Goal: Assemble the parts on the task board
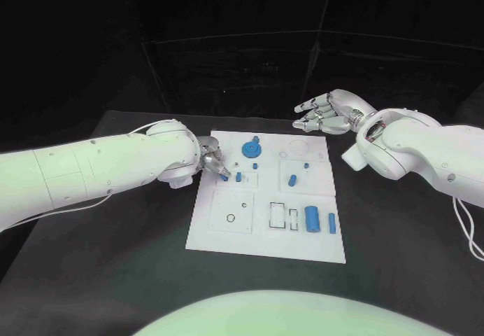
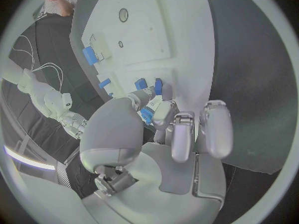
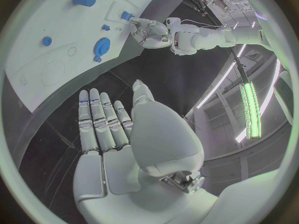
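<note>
Fingertips (image 1: 221,171) of the left hand (image 1: 211,158) pinched a small blue part (image 1: 224,178) at the task board's (image 1: 264,238) nine o'clock edge, just beside a blue peg (image 1: 238,177) standing on the board. Beyond the board's one o'clock corner, the right hand (image 1: 329,112) hovered above the black table (image 1: 121,245), fingers apart and holding nothing. A blue gear (image 1: 251,148) lay near twelve o'clock on the board, two blue cylinders (image 1: 312,219) near four o'clock.

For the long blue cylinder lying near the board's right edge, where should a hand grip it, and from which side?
Grip the long blue cylinder across its middle, coming straight down from above. It lies flat on the task board with both long sides apparently free. The open right hand is probably better placed.
</note>
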Tool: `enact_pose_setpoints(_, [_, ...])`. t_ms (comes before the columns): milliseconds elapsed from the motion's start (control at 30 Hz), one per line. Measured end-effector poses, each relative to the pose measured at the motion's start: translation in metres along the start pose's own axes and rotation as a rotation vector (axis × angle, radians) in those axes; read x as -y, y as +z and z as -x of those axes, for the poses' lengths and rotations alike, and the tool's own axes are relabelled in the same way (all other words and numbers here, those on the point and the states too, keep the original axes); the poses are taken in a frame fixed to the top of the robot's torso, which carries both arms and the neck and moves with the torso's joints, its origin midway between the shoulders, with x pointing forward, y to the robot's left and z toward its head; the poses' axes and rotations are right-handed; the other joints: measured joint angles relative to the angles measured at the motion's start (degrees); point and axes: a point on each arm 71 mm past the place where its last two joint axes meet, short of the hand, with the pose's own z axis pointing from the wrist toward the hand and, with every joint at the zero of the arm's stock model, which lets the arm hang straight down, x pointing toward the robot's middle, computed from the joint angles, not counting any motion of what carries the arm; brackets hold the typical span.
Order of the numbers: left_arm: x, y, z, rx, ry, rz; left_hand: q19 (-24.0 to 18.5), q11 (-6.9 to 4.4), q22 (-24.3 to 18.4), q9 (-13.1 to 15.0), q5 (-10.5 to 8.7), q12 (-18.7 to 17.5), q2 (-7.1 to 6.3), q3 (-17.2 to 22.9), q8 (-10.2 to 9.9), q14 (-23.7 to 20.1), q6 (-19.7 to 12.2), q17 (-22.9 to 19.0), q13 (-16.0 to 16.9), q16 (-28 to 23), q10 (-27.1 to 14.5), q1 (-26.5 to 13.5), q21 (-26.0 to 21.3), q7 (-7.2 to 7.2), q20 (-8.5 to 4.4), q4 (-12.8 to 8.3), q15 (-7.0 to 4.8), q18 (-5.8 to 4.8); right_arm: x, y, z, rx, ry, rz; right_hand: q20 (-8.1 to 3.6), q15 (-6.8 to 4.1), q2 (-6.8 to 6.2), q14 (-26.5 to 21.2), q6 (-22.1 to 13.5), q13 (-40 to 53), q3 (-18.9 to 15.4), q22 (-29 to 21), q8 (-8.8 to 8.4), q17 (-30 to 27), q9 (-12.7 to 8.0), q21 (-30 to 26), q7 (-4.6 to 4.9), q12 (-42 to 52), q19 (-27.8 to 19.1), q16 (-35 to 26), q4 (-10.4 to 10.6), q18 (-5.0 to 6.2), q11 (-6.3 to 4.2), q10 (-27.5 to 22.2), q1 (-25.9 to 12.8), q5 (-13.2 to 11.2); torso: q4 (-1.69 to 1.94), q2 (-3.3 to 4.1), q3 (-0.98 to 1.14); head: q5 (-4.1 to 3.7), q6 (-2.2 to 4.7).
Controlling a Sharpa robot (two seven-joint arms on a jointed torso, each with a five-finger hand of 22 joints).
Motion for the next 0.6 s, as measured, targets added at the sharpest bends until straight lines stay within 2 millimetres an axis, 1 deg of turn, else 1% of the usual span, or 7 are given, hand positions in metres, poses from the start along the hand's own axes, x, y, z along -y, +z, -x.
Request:
enact_pose_setpoints(267, [0.0004,0.0010,0.0009,-0.005,0.004,0.002,0.0,-0.02,0.0,0.1,0.02,0.0,-0.15,-1.4,0.2,0.0,0.2,0.0,0.0,0.0,0.0,-0.7,0.0,-0.19,0.00,0.7,0.00,0.00,-0.0002,0.0000,-0.0002,-0.001,0.000,0.000,0.00,0.00,0.00,0.0,0.0,0.0,0.0,0.0,0.00,0.0,0.0,0.0,0.00,0.0,0.0,0.0,0.0,0.00,0.00,0.0,0.0,0.0,0.02,0.02,-0.04,-0.12,-0.09])
enact_pose_setpoints(300, [0.0004,0.0011,0.0009,-0.006,0.005,0.003,0.0,-0.10,0.0,0.1,0.03,0.0,-0.32,-1.6,0.2,-0.1,0.3,0.0,0.0,0.0,0.1,-0.8,0.0,-0.30,0.00,0.8,-0.13,0.00,-0.0002,0.0000,-0.0002,-0.001,0.000,0.000,0.00,0.00,0.00,0.0,0.0,0.0,0.0,0.0,0.00,0.0,0.0,0.0,0.00,0.0,0.0,0.0,0.0,0.00,0.00,0.0,0.0,0.0,0.04,0.02,-0.04,-0.15,-0.09])
enact_pose_setpoints(333, [0.0004,0.0012,0.0009,-0.006,0.005,0.003,0.0,-0.10,0.0,0.1,0.07,0.0,-0.22,-2.0,0.2,-0.2,0.3,0.0,0.0,0.0,0.1,-1.0,0.0,-0.31,0.00,0.9,-0.20,0.00,-0.0002,0.0000,-0.0002,-0.001,0.000,0.000,0.00,0.00,0.00,0.0,0.1,0.0,0.0,0.0,0.00,0.0,0.0,0.0,0.10,0.0,0.0,0.0,0.0,0.00,0.00,0.0,0.0,0.0,0.05,0.02,-0.04,-0.15,-0.09])
enact_pose_setpoints(367, [0.0004,0.0012,0.0009,-0.006,0.005,0.003,0.0,-0.10,0.0,0.1,-0.01,0.0,-0.16,-2.6,0.2,-0.2,0.4,0.0,0.0,0.0,0.1,-1.3,0.0,-0.41,0.00,1.1,-0.20,0.00,-0.0002,0.0000,-0.0003,-0.001,0.000,0.000,0.00,0.00,0.00,0.0,0.2,0.0,0.0,0.0,0.00,0.0,0.0,0.0,0.21,0.0,0.0,0.0,0.0,0.00,0.00,0.0,0.0,0.0,0.05,0.02,-0.04,-0.16,-0.09])
enact_pose_setpoints(433, [0.0006,0.0014,0.0007,-0.007,0.006,0.003,0.2,-0.10,0.0,0.2,-0.17,0.0,-0.50,-4.1,0.2,-0.2,0.6,0.0,0.1,0.0,0.1,-1.8,0.0,-0.59,-0.17,1.7,-0.20,0.00,-0.0003,0.0001,-0.0004,-0.001,0.000,0.001,0.00,0.00,0.00,0.0,0.2,0.0,0.0,0.0,0.00,0.0,0.0,-0.2,0.21,0.0,0.0,0.0,0.0,0.00,0.00,0.0,0.0,0.0,0.08,0.02,-0.04,-0.16,-0.09])
enact_pose_setpoints(533, [0.0003,0.0019,-0.0005,-0.010,0.007,0.006,0.2,-0.10,0.0,0.2,-0.20,0.0,-0.34,-6.8,0.3,-0.2,1.1,0.0,0.1,0.0,0.1,-3.0,0.0,-0.52,-0.17,2.9,-0.20,0.00,-0.0004,0.0001,-0.0005,-0.001,0.000,0.001,0.00,0.00,0.00,0.0,0.2,0.0,0.0,0.0,0.00,0.0,0.0,-0.2,0.21,0.0,0.0,0.0,0.0,0.01,0.00,0.0,0.0,0.0,0.08,0.01,-0.04,-0.19,-0.09])
enact_pose_setpoints(600, [-0.0006,0.0024,-0.0017,-0.012,0.008,0.009,0.2,-0.10,0.0,0.1,-0.26,0.0,-0.39,-8.6,0.3,-0.2,1.1,0.0,0.2,0.0,0.1,-3.1,0.0,-0.52,-0.17,3.7,-0.20,0.00,-0.0005,0.0002,-0.0005,-0.001,0.000,0.001,0.00,0.00,0.00,0.0,0.2,0.0,0.0,0.0,0.00,0.0,0.0,-0.2,0.21,0.0,0.0,0.0,0.0,0.00,0.00,0.0,0.0,0.0,0.08,0.01,-0.04,-0.19,-0.15])
